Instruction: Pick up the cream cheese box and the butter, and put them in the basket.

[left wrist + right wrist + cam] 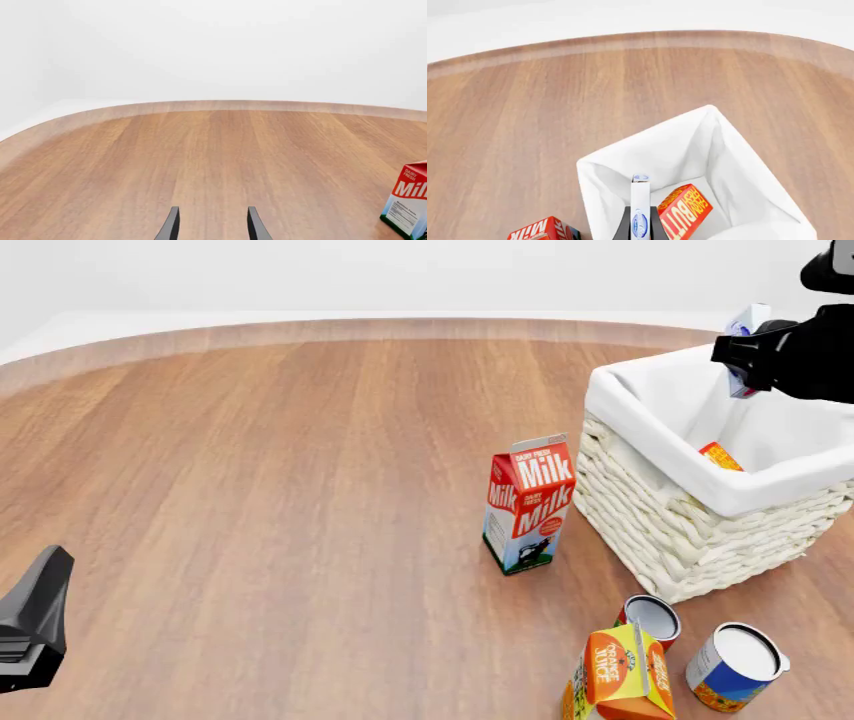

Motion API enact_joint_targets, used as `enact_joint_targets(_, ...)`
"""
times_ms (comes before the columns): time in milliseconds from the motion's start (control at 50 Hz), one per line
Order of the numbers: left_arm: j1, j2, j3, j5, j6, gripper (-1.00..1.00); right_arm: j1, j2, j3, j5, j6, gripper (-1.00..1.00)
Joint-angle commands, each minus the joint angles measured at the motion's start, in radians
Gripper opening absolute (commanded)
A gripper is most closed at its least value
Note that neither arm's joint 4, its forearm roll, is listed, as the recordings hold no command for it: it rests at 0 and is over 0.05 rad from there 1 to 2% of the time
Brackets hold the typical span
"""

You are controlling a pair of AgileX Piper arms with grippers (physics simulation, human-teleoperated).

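Hovering over the big square cream-white wicker basket [694, 520] with its white cloth liner: right gripper [639, 227], jaws clamped on the small flat white cream cheese box with the blue oval mark [639, 210], held edge-up above the opening. Already lying inside on the liner floor: the oblong red-and-orange butter box [686, 214]. Best played by lowering a touch, staying centred between the liner walls, parting the jaws only once well below the rim, aiming for the bare liner beside the butter rather than on top of it. Seen only from the right wrist: full lettering on the butter and the straight drop line into the basket. Seen only from the front: how high the box [745, 330] sits above the rim, just a corner of butter [721, 456], plus the whole red-and-white milk carton [530, 502] standing just beside the basket on the wooden bench [267, 490]. Parked low and well apart: left gripper [212, 225], jaws apart, nothing between.
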Motion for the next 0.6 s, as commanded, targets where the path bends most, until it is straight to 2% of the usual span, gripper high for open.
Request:
enact_joint_targets(20,0.0,0.0,0.0,0.0,0.0,1.0,-0.033,0.013,0.034,-0.033,0.001,-1.0)
enact_joint_targets(600,0.0,0.0,0.0,0.0,0.0,1.0,-0.061,0.039,0.087,-0.079,0.004,-1.0)
